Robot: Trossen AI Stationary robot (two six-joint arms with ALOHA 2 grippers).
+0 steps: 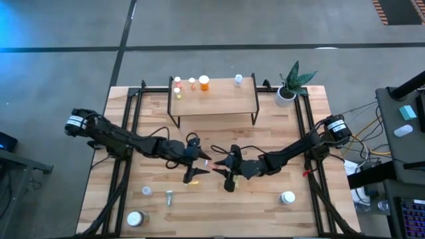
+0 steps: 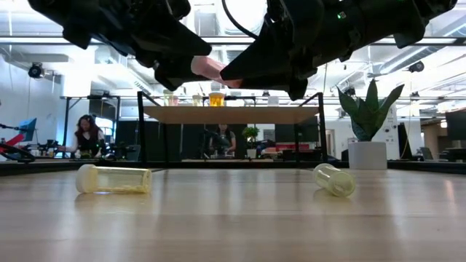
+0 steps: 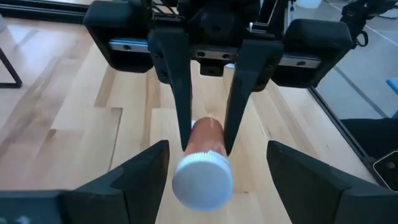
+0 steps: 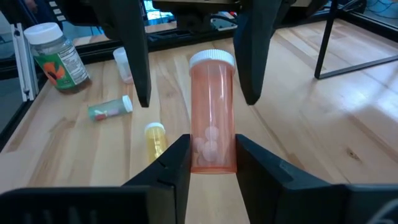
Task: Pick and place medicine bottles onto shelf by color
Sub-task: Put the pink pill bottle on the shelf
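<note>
Right gripper [image 4: 211, 163] fingers are closed on the base end of an orange pill bottle [image 4: 212, 127], held horizontal above the table centre in front of the shelf [image 1: 216, 99], white cap pointing at the other arm. Left gripper [image 3: 217, 165] fingers are spread wide either side of that cap [image 3: 202, 182], no contact that I can see, so it holds nothing; looks like a handover mid-air, my read only. In the high view both grippers meet nose to nose, bottle between them. Handling guess: thin rigid plastic, a few pills loose inside so very light, smooth round wall that could roll or twist in a two-finger pinch. Best hold is across the cylinder body just behind the cap, not on the cap itself, which may turn. The shelf already carries an orange bottle [image 1: 204, 82] and a few small vials along its far edge. On the table near the front edge: a yellow vial [image 4: 154, 138] lying down, a clear vial with a green strip [image 4: 110, 108], and a clear jar with an orange-green label [image 4: 55, 56]. Label print is too small to read; no brand legible, and no label visible on the held bottle.
</note>
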